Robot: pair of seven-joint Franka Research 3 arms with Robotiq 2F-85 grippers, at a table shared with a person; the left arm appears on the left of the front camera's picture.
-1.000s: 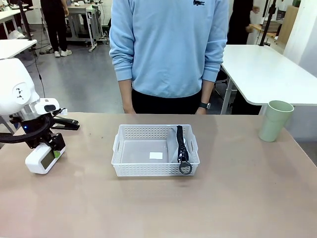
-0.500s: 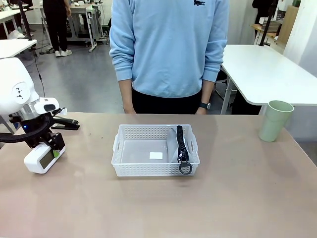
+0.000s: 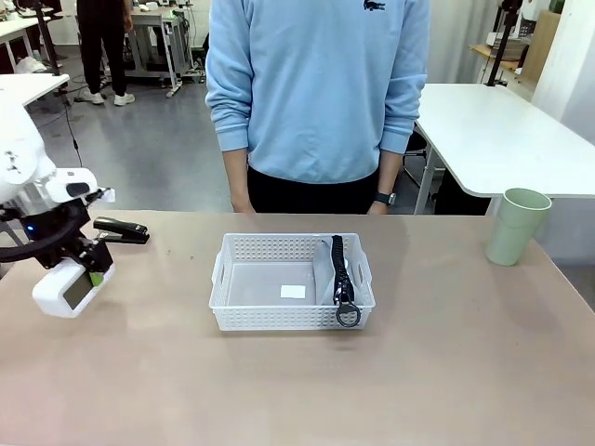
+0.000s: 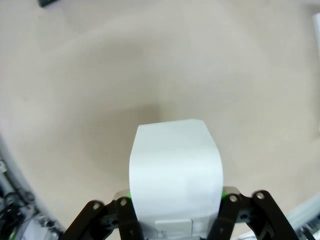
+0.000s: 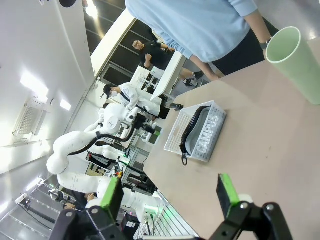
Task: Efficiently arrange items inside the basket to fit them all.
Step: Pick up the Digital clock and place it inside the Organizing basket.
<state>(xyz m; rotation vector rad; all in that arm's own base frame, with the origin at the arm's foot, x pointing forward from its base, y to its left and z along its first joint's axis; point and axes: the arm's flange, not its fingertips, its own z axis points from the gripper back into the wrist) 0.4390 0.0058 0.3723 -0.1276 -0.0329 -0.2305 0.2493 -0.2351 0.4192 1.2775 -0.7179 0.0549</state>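
Here, the left gripper (image 3: 84, 272) clamps the white device (image 3: 61, 290) above the left end of the table (image 3: 437, 372).
The stapler (image 3: 122, 229) lies on the table just beyond the device. The pouch (image 3: 324, 271) stands on edge against the right wall of the basket (image 3: 279, 319), its strap (image 3: 341, 269) hanging over the front rim. The cup (image 3: 517, 226) stands upright at far right. The right gripper (image 5: 170, 195) hangs with its pads apart, holding nothing.

Bright, even light; sharp pictures
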